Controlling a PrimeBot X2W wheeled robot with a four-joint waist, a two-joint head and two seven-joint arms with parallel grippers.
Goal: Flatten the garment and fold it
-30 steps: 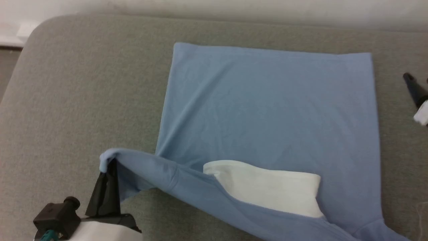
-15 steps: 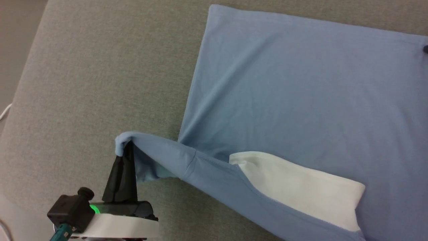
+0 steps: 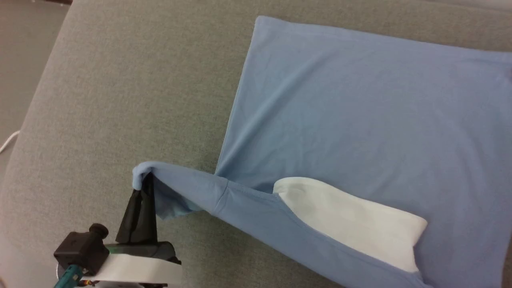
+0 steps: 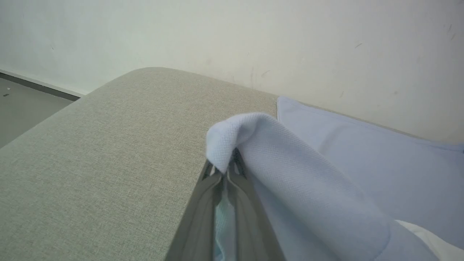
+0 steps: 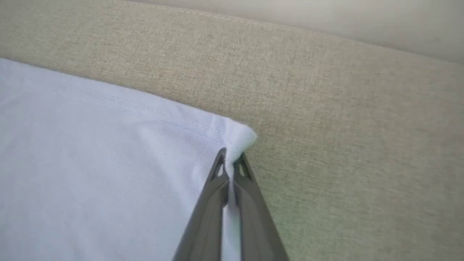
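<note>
The light-blue T-shirt [image 3: 360, 120] lies mostly flat on the grey padded surface [image 3: 120, 100], hem at the far side. A white panel [image 3: 352, 220] shows at its near neck area. My left gripper [image 3: 145, 182] is shut on the near left sleeve, lifting it off the surface into a ridge. In the left wrist view the sleeve fabric [image 4: 290, 163] drapes over the left gripper [image 4: 226, 170]. In the right wrist view my right gripper [image 5: 229, 157] is shut on the far hem corner of the T-shirt [image 5: 108, 163], with fabric between its fingers.
The padded surface has a rounded far-left corner, with the floor [image 3: 20, 60] beyond its left edge. A white cable [image 3: 8, 142] lies on the floor there. A pale wall [image 4: 253, 36] stands right behind the surface's far edge.
The head camera has swung, shifting the whole picture. My left gripper keeps its hold on the sleeve. The right gripper, apart from the shirt's right side one second ago, has left the head picture.
</note>
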